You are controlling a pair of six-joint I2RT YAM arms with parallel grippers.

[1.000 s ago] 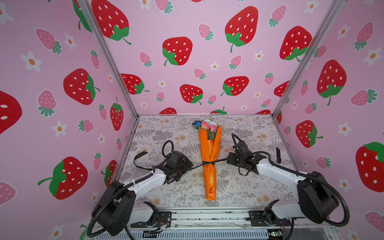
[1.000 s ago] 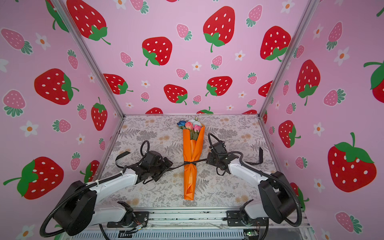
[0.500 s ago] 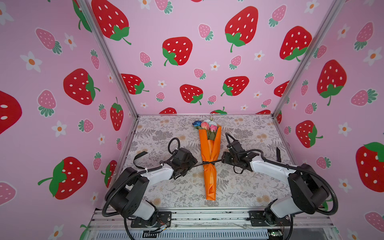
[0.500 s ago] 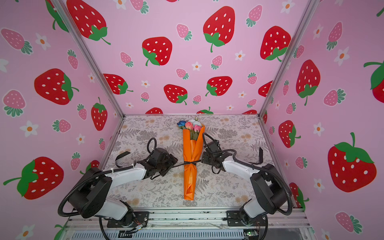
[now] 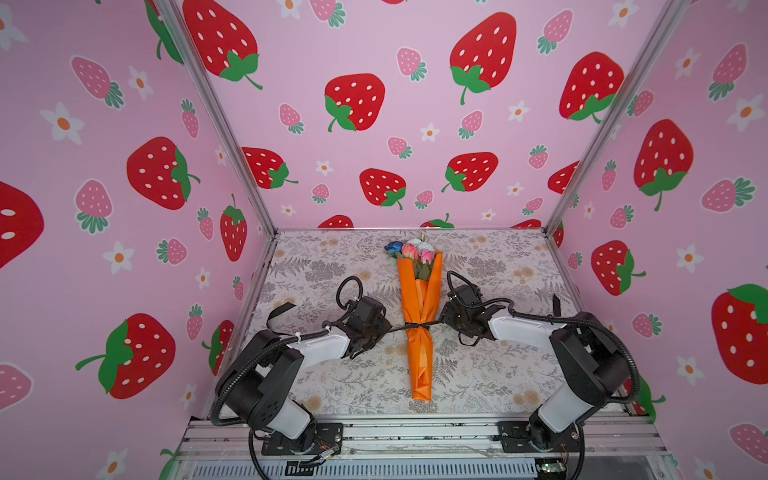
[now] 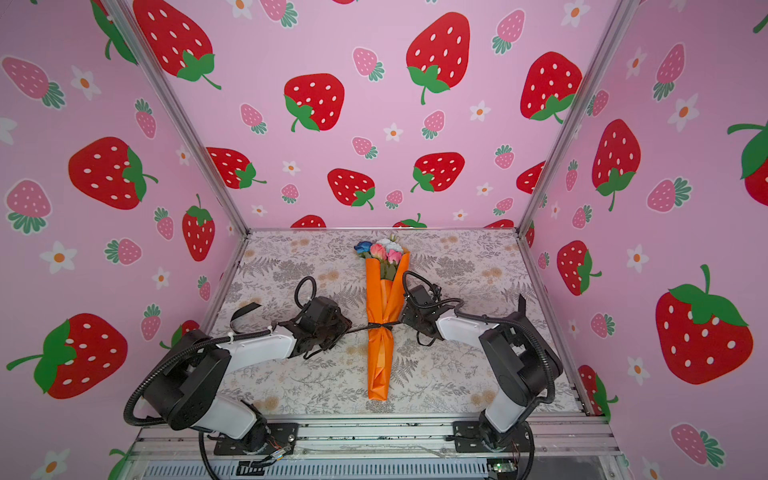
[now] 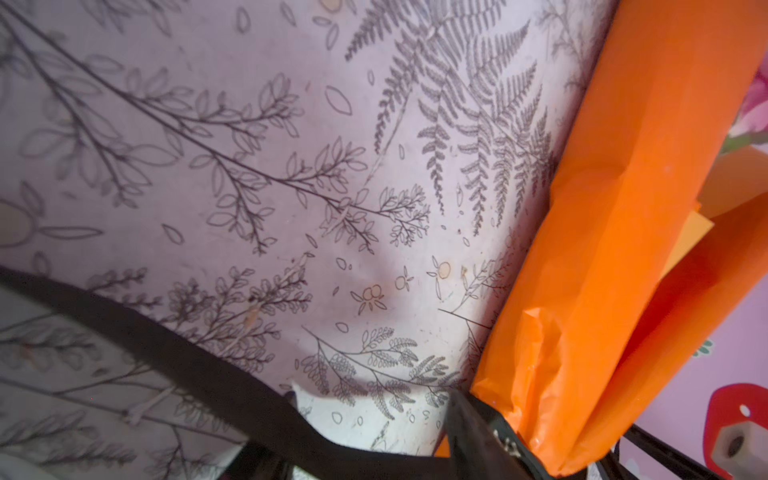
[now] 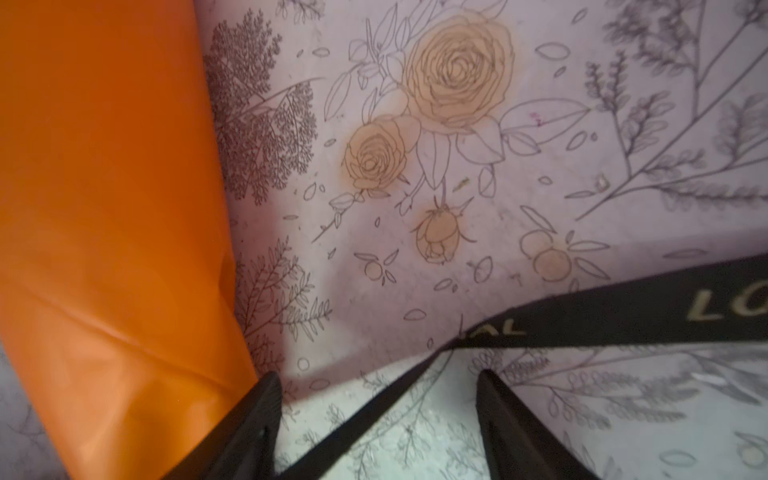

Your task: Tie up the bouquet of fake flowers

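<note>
left gripper (image 5: 385,328): grip unclear, view poor | right gripper (image 8: 376,374): spread, ribbon (image 8: 602,316) loose between jaws | risk: missed pinch, wrap around bouquet (image 5: 419,303) probably slackens

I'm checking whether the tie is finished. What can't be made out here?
- Knot of the long black ribbon on the orange-paper-wrapped bouquet of fake flowers: too small in both top views.
- Jaws of the left gripper: hidden under its wrist in both top views, cut off at the left wrist view's edge.
- Ribbon's pale lettering: cut off by the right wrist view's edge.
</note>
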